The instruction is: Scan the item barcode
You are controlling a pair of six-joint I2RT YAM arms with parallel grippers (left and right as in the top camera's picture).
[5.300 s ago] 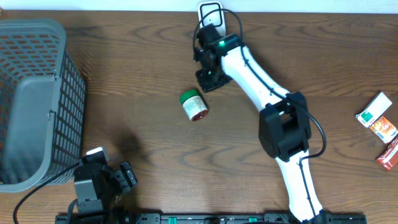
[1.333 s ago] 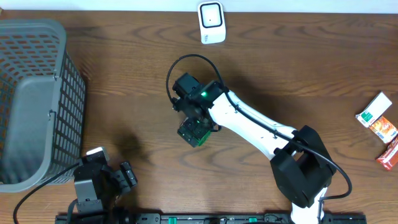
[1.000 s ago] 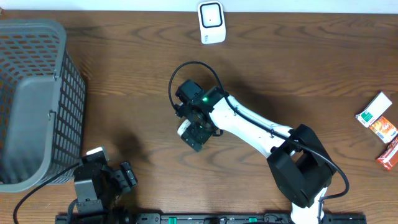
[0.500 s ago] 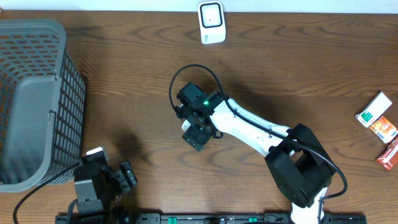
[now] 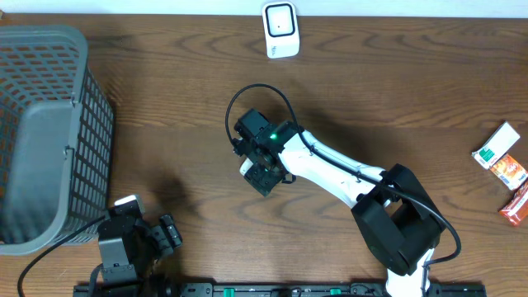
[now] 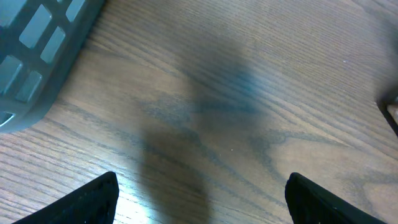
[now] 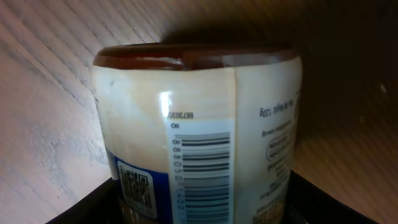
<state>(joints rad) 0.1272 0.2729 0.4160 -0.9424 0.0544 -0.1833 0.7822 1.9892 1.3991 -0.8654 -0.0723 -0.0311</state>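
**At mid-table: right gripper straddles the jar, grip not confirmed**

Near the middle of the wooden table (image 5: 165,99), the right gripper (image 5: 264,176) points down over the jar (image 7: 199,106). From overhead the gripper covers almost all of the jar, and only a pale sliver shows on the basket side.

From the right wrist camera the jar fills the view, sitting between the 2 dark fingers (image 7: 93,202), 1 at each lower corner. Its cream label faces the lens. A barcode (image 7: 202,180) runs down the centre, a small QR code (image 7: 135,186) sits on a blue patch beside it, and there is fine print to the right. A dark red band crosses the jar's far end. The fingers sit right at the jar's sides, but I cannot tell whether they press on it or merely flank it.

The scanner (image 5: 280,30), a white unit, stands at the far edge of the table, well apart from the jar.

The left gripper (image 5: 169,233) rests near the front edge, just beside the grey mesh basket (image 5: 49,124). Its wrist camera shows the jaws spread wide with only bare wood between them.

At the table's right edge lie 3 small packages: a white-and-green box (image 5: 495,144), an orange packet (image 5: 511,172) and a red packet (image 5: 516,203).
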